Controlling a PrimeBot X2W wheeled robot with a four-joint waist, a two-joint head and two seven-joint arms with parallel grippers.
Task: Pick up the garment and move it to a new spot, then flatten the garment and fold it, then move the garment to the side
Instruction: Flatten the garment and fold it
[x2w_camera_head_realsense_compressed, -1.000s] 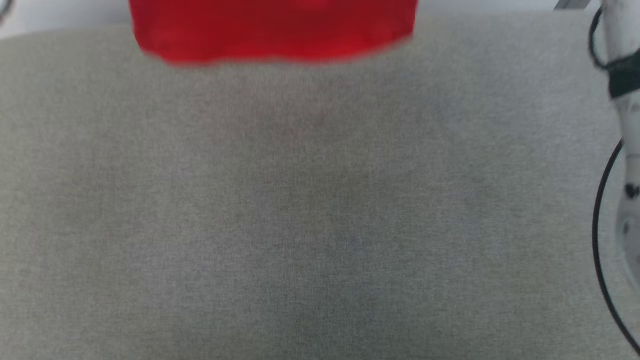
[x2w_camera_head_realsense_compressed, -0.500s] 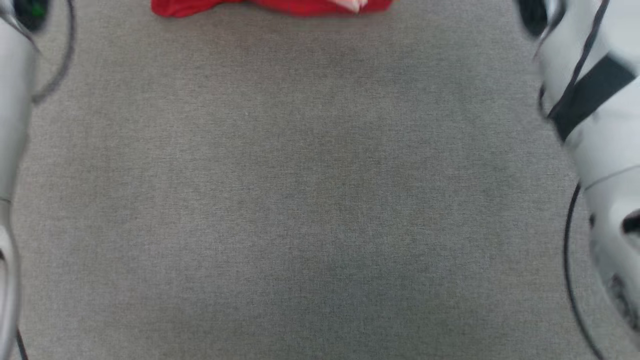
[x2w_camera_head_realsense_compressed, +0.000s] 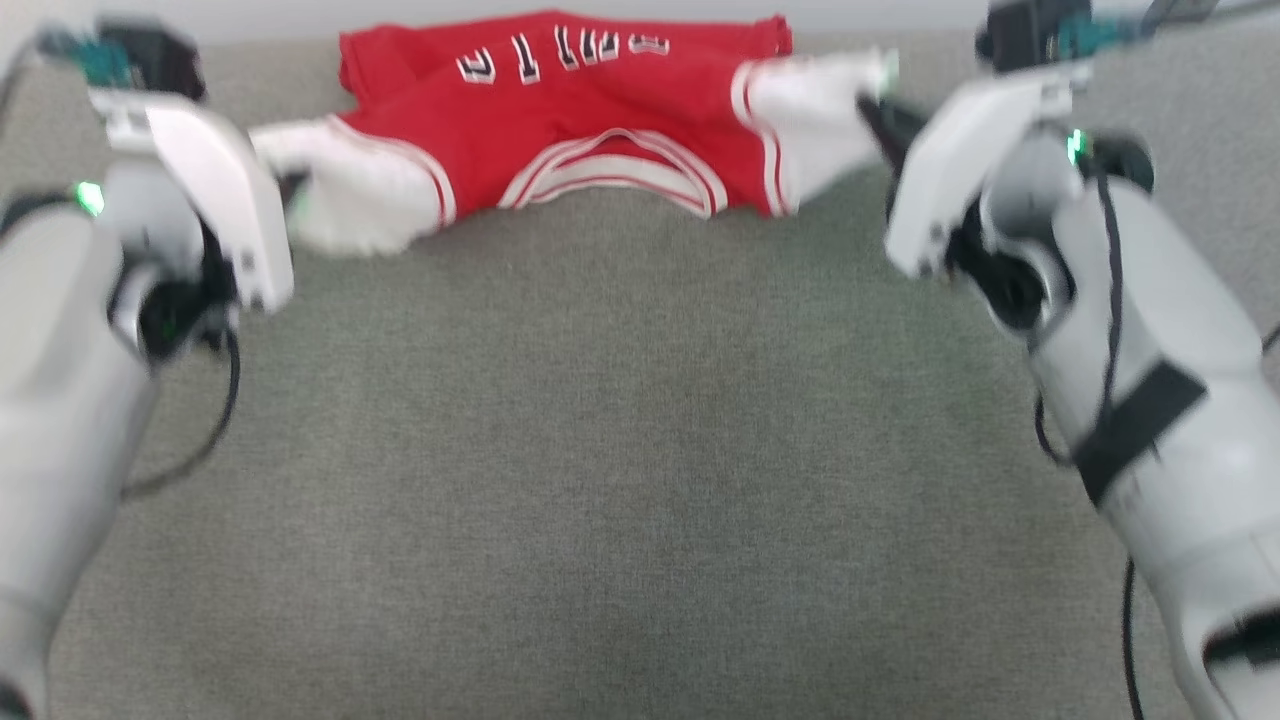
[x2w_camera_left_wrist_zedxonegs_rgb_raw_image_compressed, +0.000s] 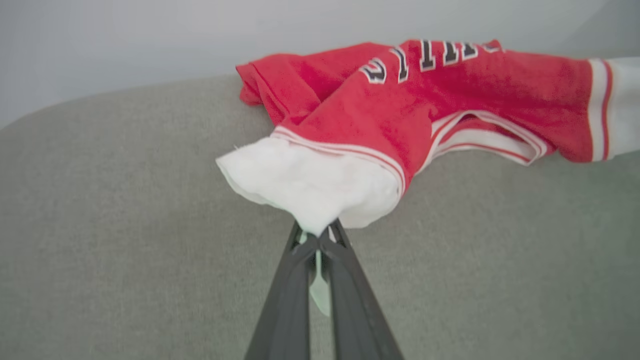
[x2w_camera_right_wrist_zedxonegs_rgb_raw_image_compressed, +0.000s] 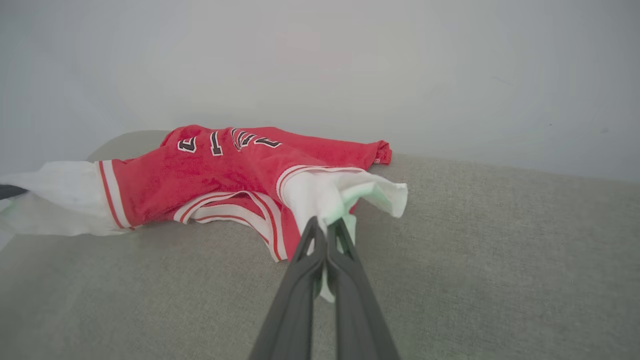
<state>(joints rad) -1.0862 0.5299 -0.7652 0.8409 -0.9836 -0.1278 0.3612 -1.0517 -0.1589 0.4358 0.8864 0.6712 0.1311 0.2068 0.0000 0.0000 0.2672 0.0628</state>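
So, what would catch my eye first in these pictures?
A bright red jersey-style shirt with white sleeves lies crumpled at the far edge of the grey fabric surface. The left tool pinches one white sleeve, the right tool the other.

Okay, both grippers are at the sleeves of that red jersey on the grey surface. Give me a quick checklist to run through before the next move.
1. Is the left gripper shut on the white sleeve nearest it: ok.
2. Is the right gripper shut on the other white sleeve: ok.
3. Is the red jersey-style garment with black lettering spread flat: not ok, its body is bunched and folded over itself.
4. Is the grey fabric surface bare in front of the garment for laying it out: ok.
5. Does each grip hold just one layer of sleeve: cannot tell.
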